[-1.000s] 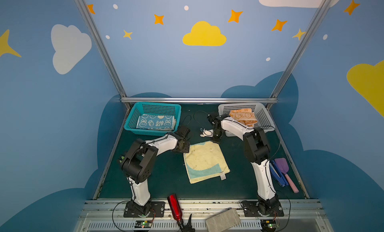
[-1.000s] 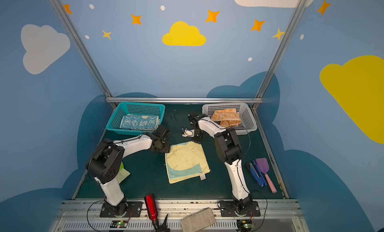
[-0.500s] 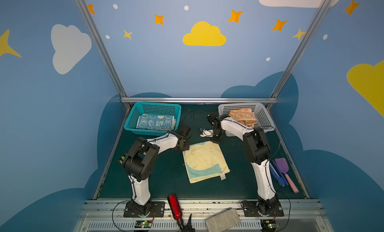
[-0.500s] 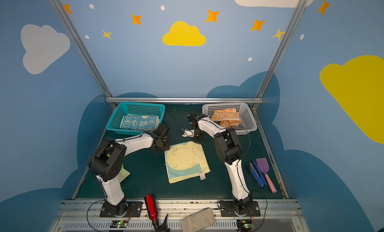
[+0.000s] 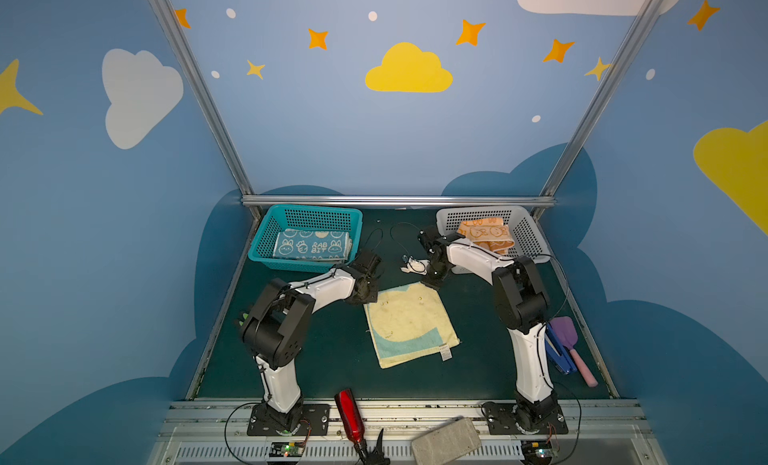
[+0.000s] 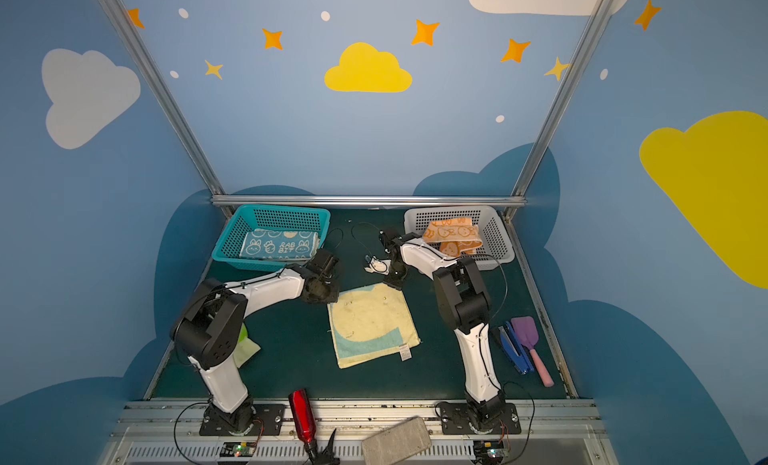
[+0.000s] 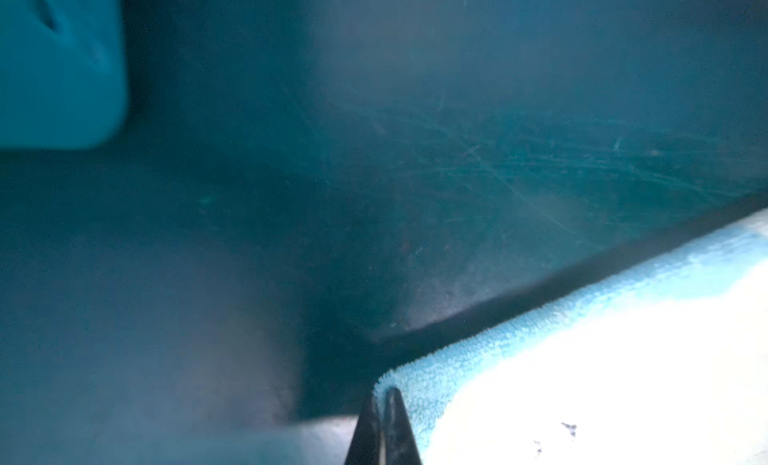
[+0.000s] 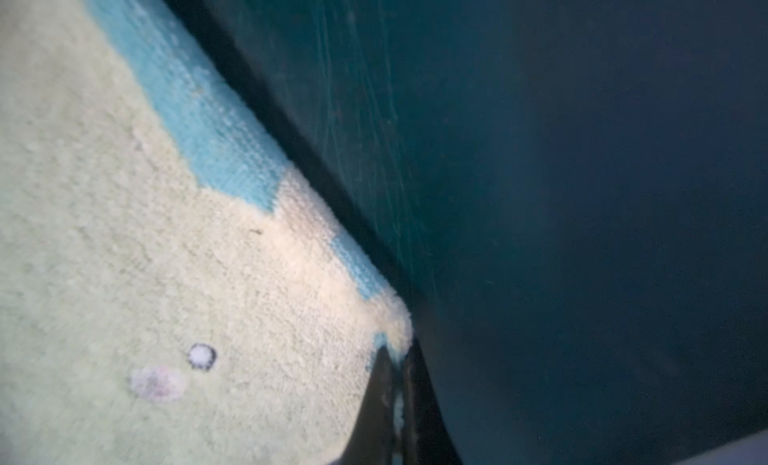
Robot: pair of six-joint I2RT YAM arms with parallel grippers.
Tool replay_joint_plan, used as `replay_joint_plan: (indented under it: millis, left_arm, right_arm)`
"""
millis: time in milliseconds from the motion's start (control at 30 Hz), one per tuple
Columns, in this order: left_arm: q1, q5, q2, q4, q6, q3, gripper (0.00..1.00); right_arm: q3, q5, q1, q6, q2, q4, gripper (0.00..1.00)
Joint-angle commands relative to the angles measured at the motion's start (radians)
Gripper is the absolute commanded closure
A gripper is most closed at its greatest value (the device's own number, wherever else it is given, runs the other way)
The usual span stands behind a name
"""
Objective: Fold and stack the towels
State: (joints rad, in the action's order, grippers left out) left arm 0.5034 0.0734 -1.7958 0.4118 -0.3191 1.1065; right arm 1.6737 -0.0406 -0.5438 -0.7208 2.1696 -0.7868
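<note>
A pale yellow and light blue towel (image 5: 409, 323) (image 6: 372, 323) lies flat at the middle of the table. My left gripper (image 5: 368, 298) is down at its far left corner. In the left wrist view the left gripper (image 7: 381, 394) is shut on the towel's (image 7: 582, 379) blue edge. My right gripper (image 5: 430, 282) is at the far right corner. In the right wrist view the right gripper (image 8: 397, 350) pinches the towel's (image 8: 166, 276) corner. A folded blue rabbit towel (image 5: 311, 244) lies in the teal basket (image 5: 305, 217). An orange towel (image 5: 484, 232) lies in the white basket (image 5: 528, 234).
A small white item with a black cable (image 5: 413, 267) lies between the baskets. A blue stapler (image 5: 559, 357) and purple spatula (image 5: 567, 334) sit at the right edge. A green glove and pale paper (image 6: 247, 346) lie behind the left arm. A red tool (image 5: 349, 413) and grey block (image 5: 446, 442) rest on the front rail.
My left gripper has shifted a little to the towel's far left corner and shut on it. The right arm and the towel have moved only slightly.
</note>
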Motion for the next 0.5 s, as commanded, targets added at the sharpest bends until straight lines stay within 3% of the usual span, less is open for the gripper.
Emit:
replay_joint_plan:
  millis: [0, 467]
  left_arm:
    - [-0.002, 0.116, 0.045, 0.030, 0.044, 0.025, 0.96]
    - [-0.013, 0.217, 0.101, 0.048, 0.192, 0.141, 0.96]
  right_arm:
    - [-0.010, -0.031, 0.014, 0.057, -0.080, 0.077, 1.00]
    - [-0.015, -0.054, 0.059, 0.176, -0.157, 0.195, 1.00]
